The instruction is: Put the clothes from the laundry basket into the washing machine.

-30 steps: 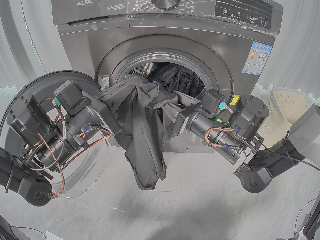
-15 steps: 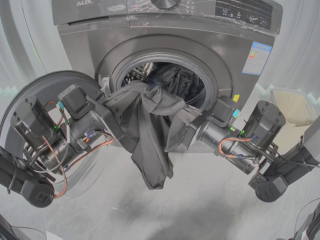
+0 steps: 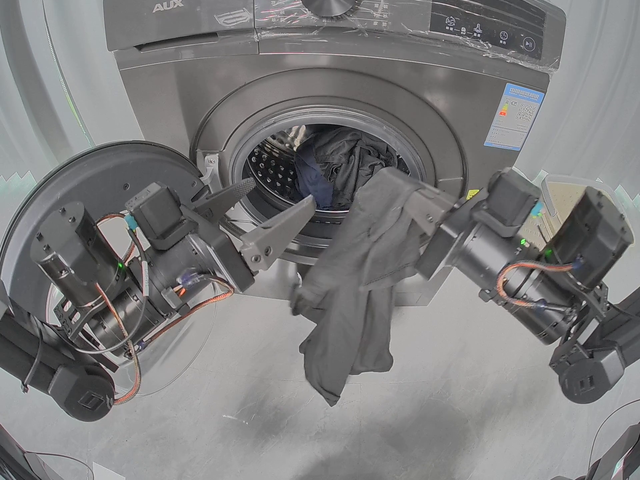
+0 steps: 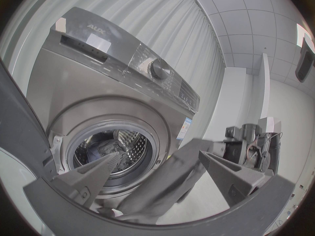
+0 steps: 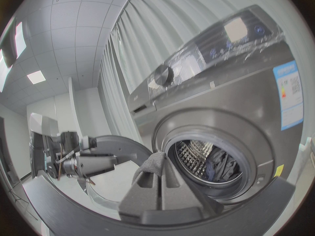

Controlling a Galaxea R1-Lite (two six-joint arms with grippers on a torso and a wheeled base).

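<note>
Garment [image 3: 360, 261] clamped between right fingers [image 3: 427, 203]

Drum mouth [image 3: 273, 168] of washing machine [image 3: 173, 95]: the upper and robot's-left part is open, with bare perforated wall showing inside on that side. Dark clothes [image 3: 350, 158] heaped inside fill the back and right of the drum, up to the rim. Door [image 3: 93, 171] stands swung wide on the robot's left and flanks that side of the mouth. Left gripper [image 3: 280, 193], fingers spread, sits before the lower-left rim. Grey garment [image 3: 353, 288], pinched in right gripper [image 3: 408, 193], hangs across the lower-right rim and down the machine front. Narrow gap between the left fingertip and the garment. Open floor [image 3: 433, 401] lies in front of the machine. Laundry basket [image 3: 567, 195] stands to the machine's right, behind the right arm.
</note>
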